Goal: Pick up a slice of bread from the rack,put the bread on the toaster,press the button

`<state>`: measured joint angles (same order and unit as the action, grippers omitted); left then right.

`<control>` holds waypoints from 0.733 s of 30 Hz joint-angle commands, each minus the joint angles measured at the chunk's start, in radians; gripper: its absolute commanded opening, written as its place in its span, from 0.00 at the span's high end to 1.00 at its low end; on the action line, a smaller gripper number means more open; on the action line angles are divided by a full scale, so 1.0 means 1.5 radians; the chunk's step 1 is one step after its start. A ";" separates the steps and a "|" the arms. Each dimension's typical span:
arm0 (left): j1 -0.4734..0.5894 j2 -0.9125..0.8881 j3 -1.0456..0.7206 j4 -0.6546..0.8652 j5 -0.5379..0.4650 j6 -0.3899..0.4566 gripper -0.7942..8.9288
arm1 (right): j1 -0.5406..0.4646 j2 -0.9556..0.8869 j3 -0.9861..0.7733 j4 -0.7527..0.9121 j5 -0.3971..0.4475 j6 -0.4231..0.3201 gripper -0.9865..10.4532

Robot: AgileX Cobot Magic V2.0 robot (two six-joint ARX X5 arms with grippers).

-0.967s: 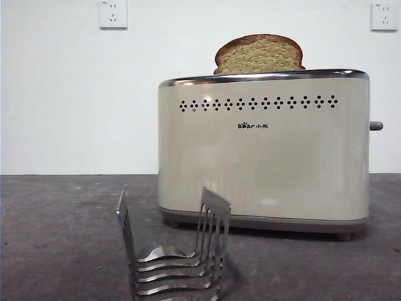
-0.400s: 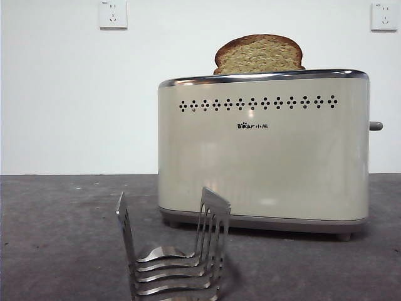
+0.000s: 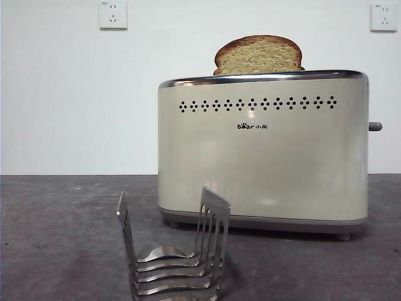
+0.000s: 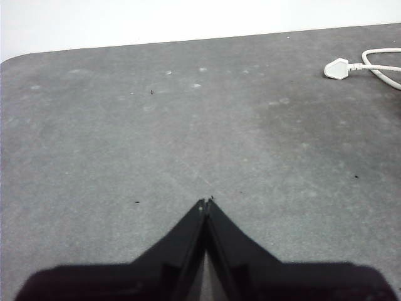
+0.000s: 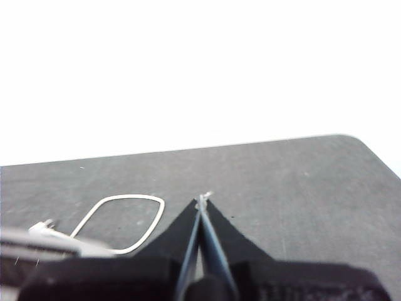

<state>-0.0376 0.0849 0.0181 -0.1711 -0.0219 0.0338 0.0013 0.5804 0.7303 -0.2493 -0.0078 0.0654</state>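
Bread [image 3: 259,55] poking out of toaster [image 3: 263,150], rack [image 3: 175,251] bare, white plug [image 4: 338,68] in both wrist views, left gripper [image 4: 206,204] and right gripper [image 5: 202,202] both pinched closed on nothing

Even, bright lighting; front view sharp, with soft highlights on the toaster [image 3: 263,163] — a narrow shadow beneath it on the desk [image 3: 62,238]. The near rack [image 3: 172,251] is slightly soft. In the right wrist view the background is blown out white — the right hand [image 5: 202,204] blurred.
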 commanded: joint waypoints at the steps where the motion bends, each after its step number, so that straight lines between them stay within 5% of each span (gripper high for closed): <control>1: 0.002 0.000 -0.007 0.005 0.002 0.000 0.92 | 0.003 -0.124 -0.147 0.077 0.002 -0.018 0.91; 7: 0.002 0.001 -0.007 0.005 0.002 0.000 0.92 | 0.004 -0.296 -0.380 0.230 0.010 -0.017 0.91; 22: 0.002 0.001 -0.007 0.005 0.002 0.000 0.92 | 0.020 -0.382 -0.477 0.094 -0.012 -0.069 0.91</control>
<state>-0.0376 0.0853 0.0181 -0.1711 -0.0223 0.0338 0.0273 0.0105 0.0223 -0.1192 -0.0196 -0.0246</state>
